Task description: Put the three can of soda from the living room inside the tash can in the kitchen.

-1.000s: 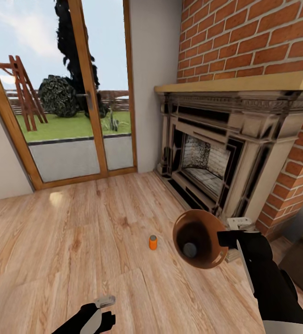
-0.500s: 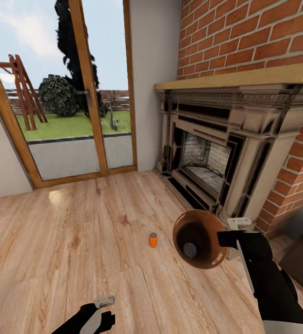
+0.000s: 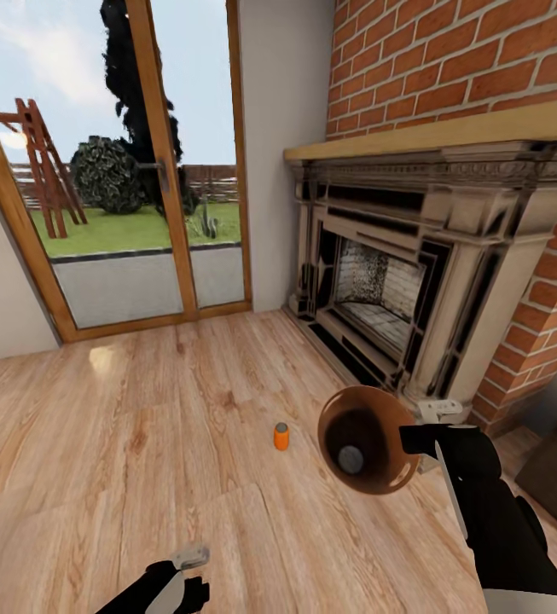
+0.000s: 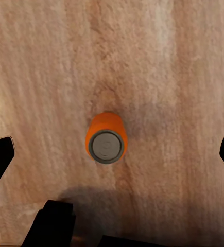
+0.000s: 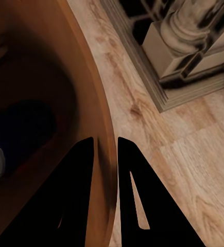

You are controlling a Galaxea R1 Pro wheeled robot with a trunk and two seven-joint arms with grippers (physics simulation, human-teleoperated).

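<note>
Left end effector point(image 3: 184, 570) spread wide, right end effector point(image 5: 105, 149) clamped on tash can point(image 3: 368, 439) rim with one can inside; view has sunk lower, floor soda can point(image 4: 106, 138) directly beneath left end effector, ready for pickup.

— Wooden floor point(image 3: 142, 443), pale planks with visible grain and a soft sheen. And the can of soda point(image 3: 281, 436)?

— Smooth orange body, dull grey metal top. Rough red brick wall point(image 3: 449, 60) far right, above a carved stone-like fireplace point(image 3: 414, 281) under a plain wooden mantel.

— The tash can point(image 3: 368, 439)?

— Smooth, glossy orange-brown inside. Matt black right gripper point(image 5: 105, 154).
</note>
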